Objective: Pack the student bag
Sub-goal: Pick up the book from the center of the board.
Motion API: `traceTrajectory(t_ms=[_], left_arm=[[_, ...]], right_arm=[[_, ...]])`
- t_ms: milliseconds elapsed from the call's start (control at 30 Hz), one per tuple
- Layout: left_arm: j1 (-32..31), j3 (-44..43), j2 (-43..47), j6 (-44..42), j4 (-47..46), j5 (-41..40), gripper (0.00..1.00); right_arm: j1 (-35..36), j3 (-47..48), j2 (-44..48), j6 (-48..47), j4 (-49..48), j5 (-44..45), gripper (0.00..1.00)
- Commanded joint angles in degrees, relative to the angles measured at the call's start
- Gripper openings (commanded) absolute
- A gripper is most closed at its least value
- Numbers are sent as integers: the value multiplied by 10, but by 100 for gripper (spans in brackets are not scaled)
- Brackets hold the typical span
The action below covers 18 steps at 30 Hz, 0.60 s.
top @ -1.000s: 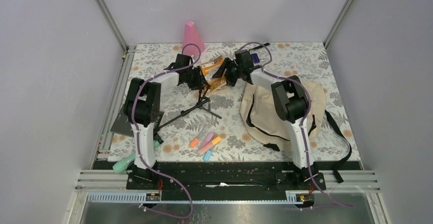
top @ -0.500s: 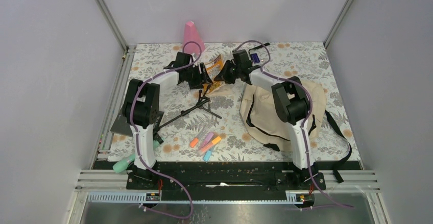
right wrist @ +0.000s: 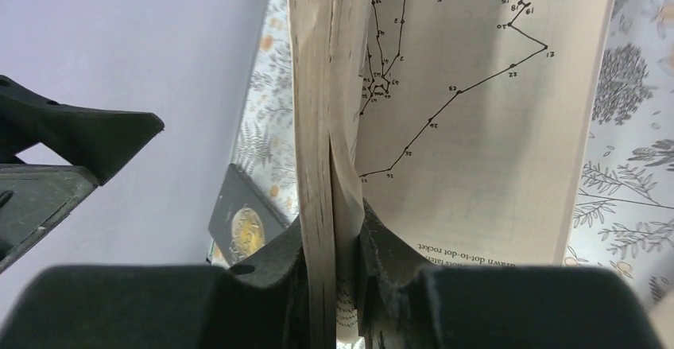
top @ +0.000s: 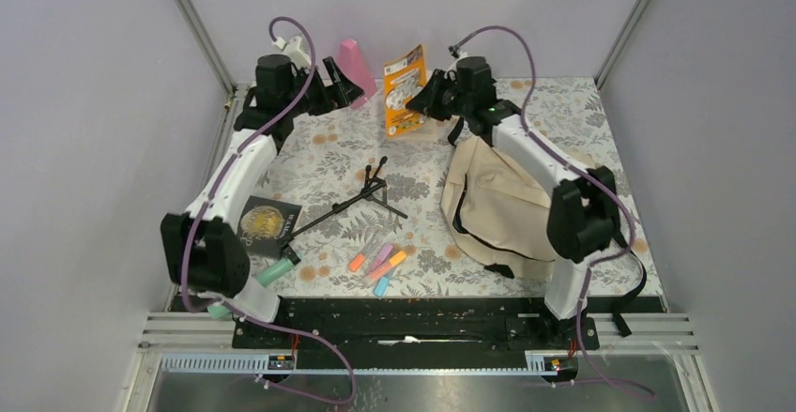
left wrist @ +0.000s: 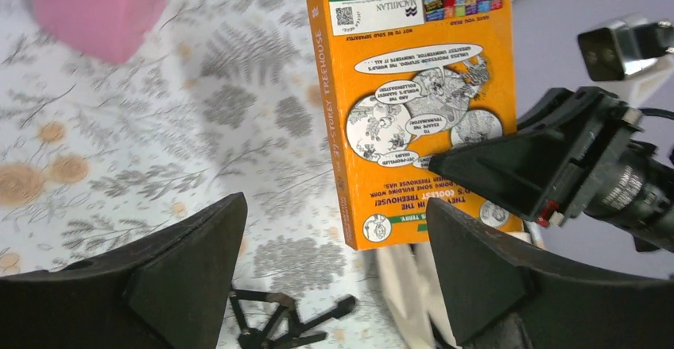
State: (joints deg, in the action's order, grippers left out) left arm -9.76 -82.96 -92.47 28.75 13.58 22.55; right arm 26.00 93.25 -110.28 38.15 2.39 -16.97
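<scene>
The right gripper held the orange paperback book with cartoon speech bubbles on its cover upright above the far edge of the floral-patterned table, about midway along it. Its fingers were pinched narrow on the lower part of the page block. Gripped there the book hung free of the table, probably so it could be swung towards the bag as one flat slab. In the right wrist view the pages had split slightly at the grip and one printed leaf fanned open, so the hold looked secure on only part of the block.

The left gripper was near the far left corner with its fingers wide and nothing between them. It faced the book's cover and spine but was clear of it, so the book's weight rested on the right arm alone. A pink block stood just beside it at the far edge.

The large beige soft fabric backpack with black straps lay slumped along the right side of the table, partly under the right arm and close enough for a short carry. Whether its mouth stood open could not be told.

A thin black folding stand lay at the table's middle, and several coloured highlighter pens lay by the near edge. A dark book with a gold disc lay at the left edge, all apparently waiting their turn.
</scene>
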Motion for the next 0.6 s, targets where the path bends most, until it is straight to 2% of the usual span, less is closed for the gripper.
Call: traceTrajectory(t_ms=[0, 267, 433, 567], left_arm=[[-6, 38, 98, 27, -51, 42, 86], [-28, 188, 220, 180, -239, 134, 90], [-70, 185, 213, 192, -254, 158, 90], [-82, 232, 217, 286, -374, 185, 90]], right_arm=[[-2, -34, 145, -35, -43, -28, 0], [10, -156, 316, -11, -82, -144, 0], [29, -222, 384, 40, -154, -177, 0], [39, -236, 404, 68, -176, -190, 0]])
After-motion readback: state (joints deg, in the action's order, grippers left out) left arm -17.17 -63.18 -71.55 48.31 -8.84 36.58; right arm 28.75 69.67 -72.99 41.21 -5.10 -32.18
